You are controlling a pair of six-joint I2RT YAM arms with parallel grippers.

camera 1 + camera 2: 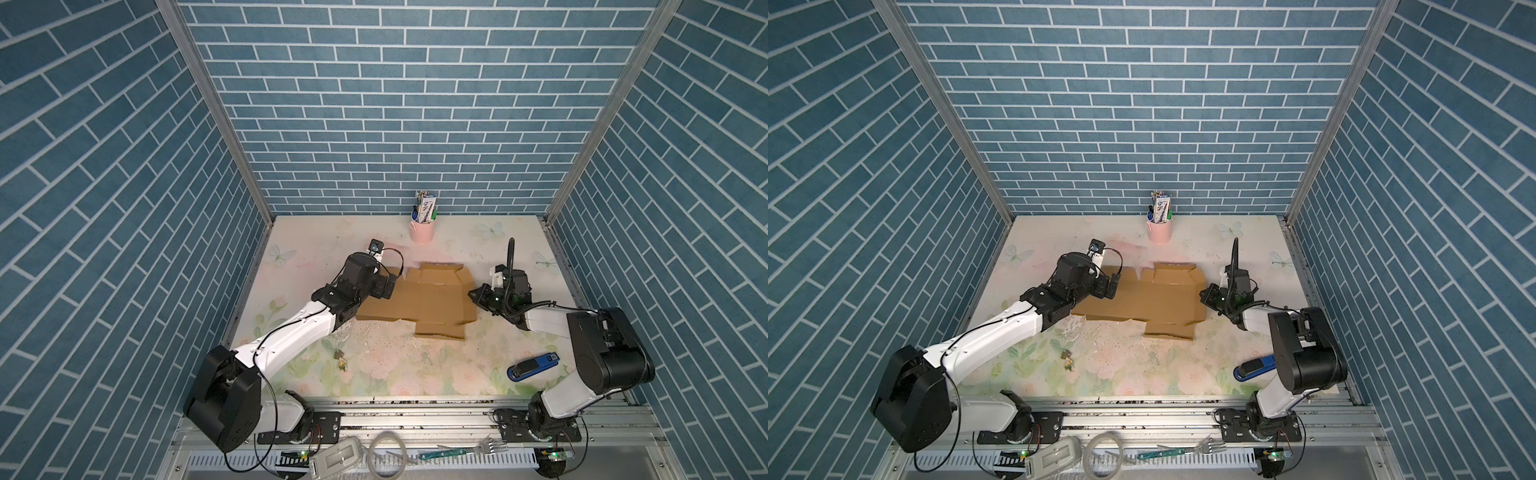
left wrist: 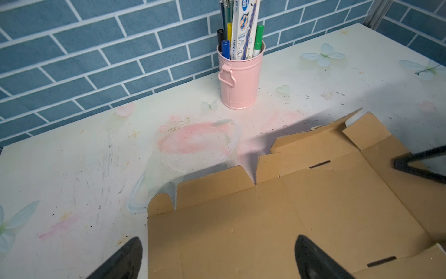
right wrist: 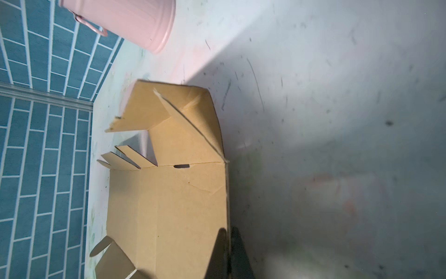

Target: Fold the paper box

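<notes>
Brown corrugated cardboard, the paper box [image 1: 419,301] lies mostly flat on the table [image 1: 415,374] between the two tools, with some flaps lifted just ahead of the left tool [image 2: 218,241], whose fingers [image 2: 125,261] stand spread wide, straddling the sheet's end. The right tool [image 3: 226,233] is pressed together on the thin edge flap at its tips. Light, stiff and easily dented, the sheet should bend cleanly only along its creases, so flap edges near a crease look the safest hold.
</notes>
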